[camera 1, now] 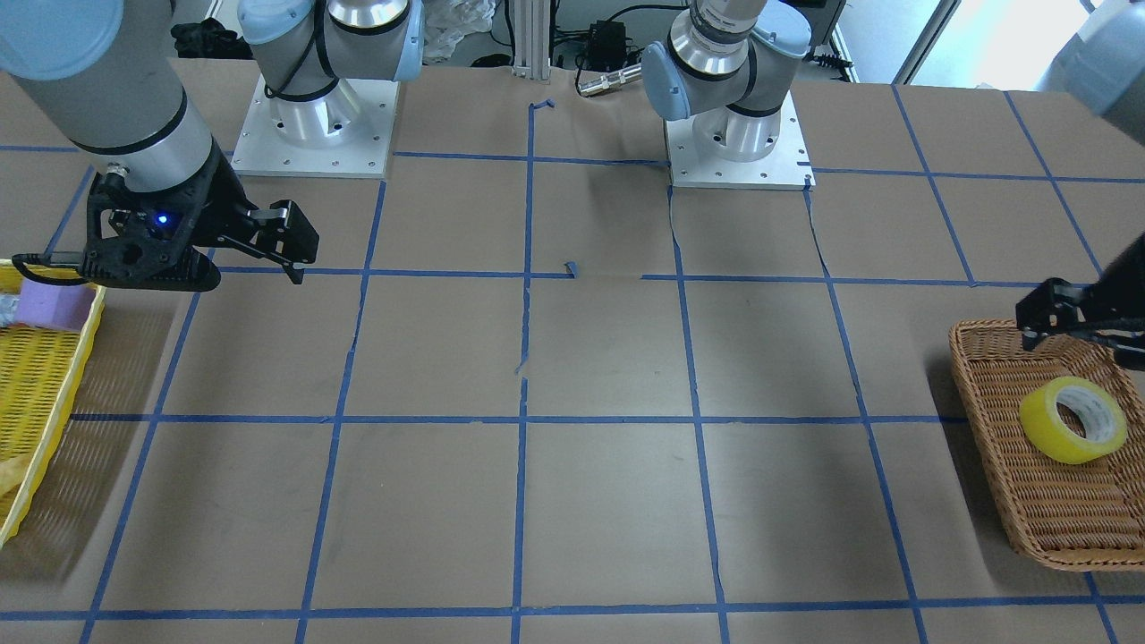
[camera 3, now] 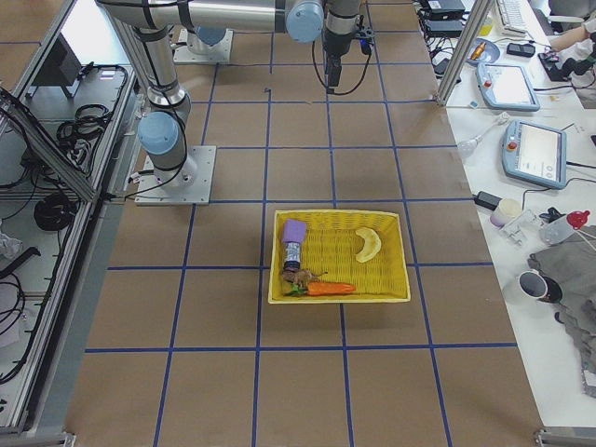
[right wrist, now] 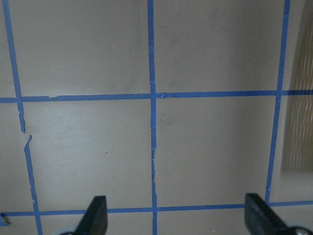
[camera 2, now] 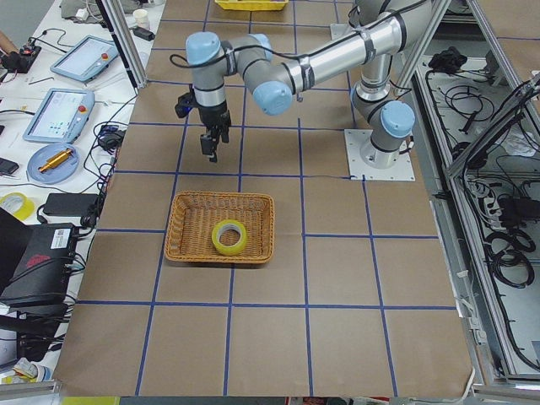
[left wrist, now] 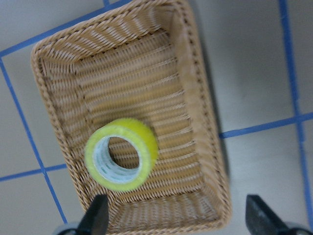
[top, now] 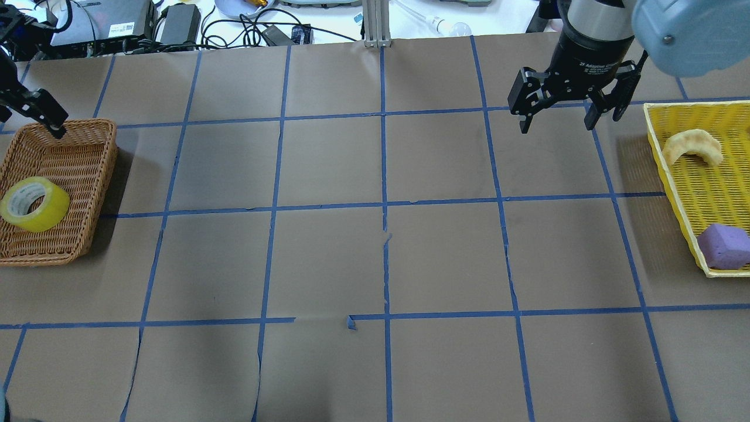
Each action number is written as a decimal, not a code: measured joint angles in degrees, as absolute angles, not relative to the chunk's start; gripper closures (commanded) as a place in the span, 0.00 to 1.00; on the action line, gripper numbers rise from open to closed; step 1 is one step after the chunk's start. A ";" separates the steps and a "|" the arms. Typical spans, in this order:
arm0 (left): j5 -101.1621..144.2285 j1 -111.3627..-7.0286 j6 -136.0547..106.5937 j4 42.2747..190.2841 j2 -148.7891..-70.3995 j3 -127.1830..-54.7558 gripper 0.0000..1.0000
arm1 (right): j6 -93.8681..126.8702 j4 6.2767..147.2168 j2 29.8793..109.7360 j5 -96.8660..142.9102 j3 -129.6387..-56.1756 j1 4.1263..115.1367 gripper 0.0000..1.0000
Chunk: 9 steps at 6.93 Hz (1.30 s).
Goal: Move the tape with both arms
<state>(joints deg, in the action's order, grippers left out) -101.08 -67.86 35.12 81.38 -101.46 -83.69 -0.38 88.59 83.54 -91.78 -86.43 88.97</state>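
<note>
The yellow tape roll [camera 1: 1072,420] lies in a brown wicker basket [camera 1: 1064,514] at the table's end on my left; both also show in the overhead view, the tape [top: 34,203] inside the basket [top: 73,170]. My left gripper [top: 26,117] hovers open and empty above the basket's far edge, apart from the tape. The left wrist view looks down on the tape [left wrist: 121,154] between the spread fingers [left wrist: 95,218]. My right gripper [top: 556,124] is open and empty above bare table, left of the yellow tray [top: 674,176]. Its wrist view shows only table between the fingers [right wrist: 95,218].
The yellow tray holds a purple sponge block [top: 725,246], a pale banana-shaped piece [top: 691,146] and, in the exterior right view, a carrot [camera 3: 326,289]. Blue tape lines grid the brown table [top: 387,252]. Cables and devices lie beyond the far edge [top: 176,23].
</note>
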 measured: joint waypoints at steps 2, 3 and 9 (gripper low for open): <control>-98.35 -78.92 14.69 88.85 -94.94 -83.68 0.00 | -0.87 86.99 84.59 -91.73 -86.43 88.86 0.00; -97.69 -85.53 4.45 89.76 -93.42 -83.82 0.00 | -0.93 85.91 86.01 -91.37 -86.45 88.85 0.00; -91.26 -95.04 -6.71 89.72 -92.23 -83.88 0.00 | -0.25 85.92 89.19 -90.96 -86.01 88.93 0.00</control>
<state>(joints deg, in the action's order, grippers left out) -91.26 -95.04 -6.71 89.72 -92.23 -83.88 -0.25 85.92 89.19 -90.96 -86.01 88.93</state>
